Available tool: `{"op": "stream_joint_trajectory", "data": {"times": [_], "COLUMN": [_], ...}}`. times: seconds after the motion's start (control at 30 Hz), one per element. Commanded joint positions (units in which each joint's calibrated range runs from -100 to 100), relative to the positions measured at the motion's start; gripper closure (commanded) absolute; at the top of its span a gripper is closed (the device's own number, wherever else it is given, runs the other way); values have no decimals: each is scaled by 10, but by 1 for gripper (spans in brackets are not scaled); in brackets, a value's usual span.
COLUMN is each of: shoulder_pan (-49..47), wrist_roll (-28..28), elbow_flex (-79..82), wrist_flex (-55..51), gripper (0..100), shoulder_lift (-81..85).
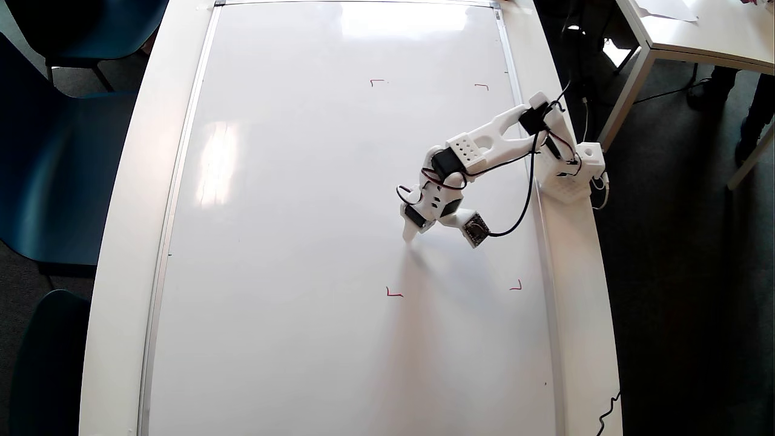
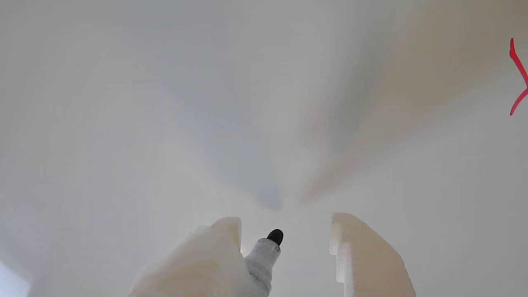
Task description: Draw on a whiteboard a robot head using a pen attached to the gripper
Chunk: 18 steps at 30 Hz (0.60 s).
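Glossy whiteboard [image 1: 303, 212] bears no legible writing. Gripper [image 2: 284, 225] fingers spread apart; pen [image 2: 264, 255] against the 9 o'clock finger, barrel cut off below.

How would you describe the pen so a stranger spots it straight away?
Find the big whiteboard, then the white hand hanging over it. In the wrist view the pen lies against the left-side finger: a pale barrel with a dark tip, the only dark thing there.

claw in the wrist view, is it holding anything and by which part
The claw carries the pen: its barrel sits against the left finger, dark tip forward. The jaws stand apart, so it looks attached, not pinched. The mount itself is hidden.
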State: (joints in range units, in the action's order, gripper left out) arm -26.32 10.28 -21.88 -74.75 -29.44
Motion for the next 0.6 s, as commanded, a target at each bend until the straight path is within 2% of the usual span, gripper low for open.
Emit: {"op": "stream_joint_trajectory", "data": {"times": [0.0,0.37,0.57], "shoulder_pan": [0,1,-5], "wrist_roll": [-3,-12,-25], "elbow_flex": [1,1,8], "wrist_flex": [3,-4,-43], "gripper": [85,85,85], "shoulder_lift": [-15,-23,-17]}}
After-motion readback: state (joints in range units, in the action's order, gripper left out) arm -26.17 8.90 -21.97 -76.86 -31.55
